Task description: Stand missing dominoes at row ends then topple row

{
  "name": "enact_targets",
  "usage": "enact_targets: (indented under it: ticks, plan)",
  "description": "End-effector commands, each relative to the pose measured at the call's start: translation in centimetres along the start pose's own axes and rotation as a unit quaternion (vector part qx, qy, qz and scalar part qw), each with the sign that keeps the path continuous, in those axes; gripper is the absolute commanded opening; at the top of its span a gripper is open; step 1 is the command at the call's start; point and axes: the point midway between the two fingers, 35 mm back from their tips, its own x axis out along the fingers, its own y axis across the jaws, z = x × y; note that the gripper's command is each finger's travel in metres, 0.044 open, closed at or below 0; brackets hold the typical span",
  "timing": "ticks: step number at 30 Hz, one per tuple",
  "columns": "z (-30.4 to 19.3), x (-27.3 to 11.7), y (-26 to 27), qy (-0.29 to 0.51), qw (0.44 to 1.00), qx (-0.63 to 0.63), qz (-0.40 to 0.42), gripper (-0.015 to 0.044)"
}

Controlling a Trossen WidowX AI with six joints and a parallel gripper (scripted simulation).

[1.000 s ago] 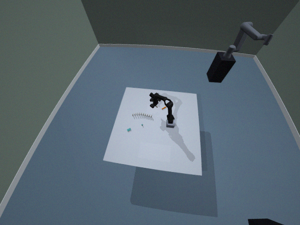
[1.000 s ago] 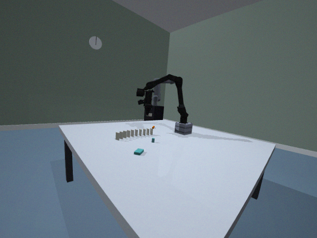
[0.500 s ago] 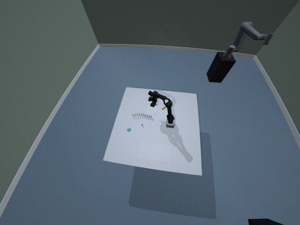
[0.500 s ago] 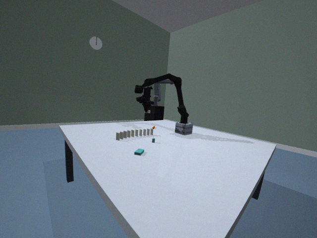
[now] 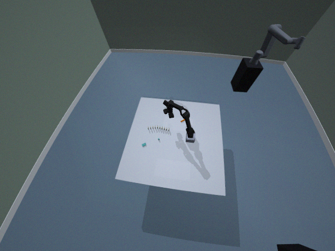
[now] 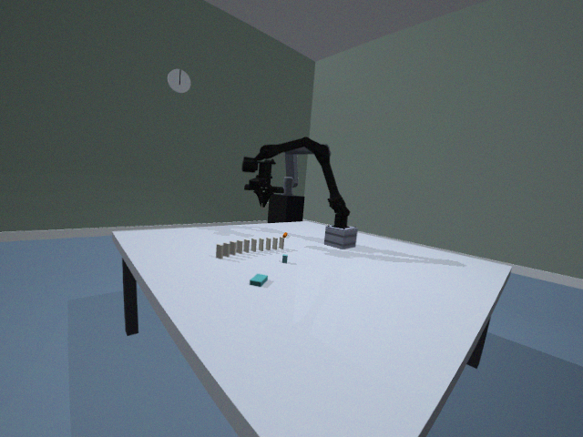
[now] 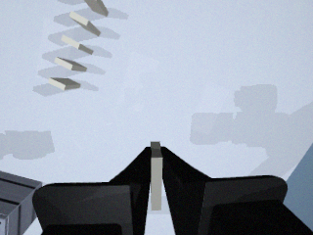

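Exterior view had my arm arched over the far part of the white table, claw pointing down well above the surface. Wrist view was the useful one: the claw was clamped on a pale domino, low in the middle of the frame, thin edge toward the lens, and it looked pretty straight between the tips.

The standing row ran as a gentle curve left of centre in the top view, and showed up in the upper left of the wrist frame. All of those looked upright to me. I couldn't tell from up there which end my piece was meant for.

For the carry, I figured height was my friend: travel above the tops, then come straight down just past the chosen end, never sideways through the row. Before lowering, I'd want to turn the wrist so the broad face matched its neighbour and the curve carried on, with the same gap. Then bottom edge flat on the table, tiny slow opening, straight up. A tilted base or a finger brushing the end piece would probably set the lot off early.

The teal block and the orange thing sat apart from the row, so I'd just leave them alone.
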Motion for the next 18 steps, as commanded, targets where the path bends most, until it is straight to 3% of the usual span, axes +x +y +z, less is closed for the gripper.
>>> enact_targets:
  ticks: [1,6,18]
  plan:
    - [0.2,0.0,-0.3,0.0,1.0,-0.025,0.0,0.0021]
    - [0.3,0.3,-0.2,-0.008,1.0,-0.026,0.006,0.0021]
    - [0.8,3.6,0.2,-0.16,0.983,-0.033,0.079,0.0021]
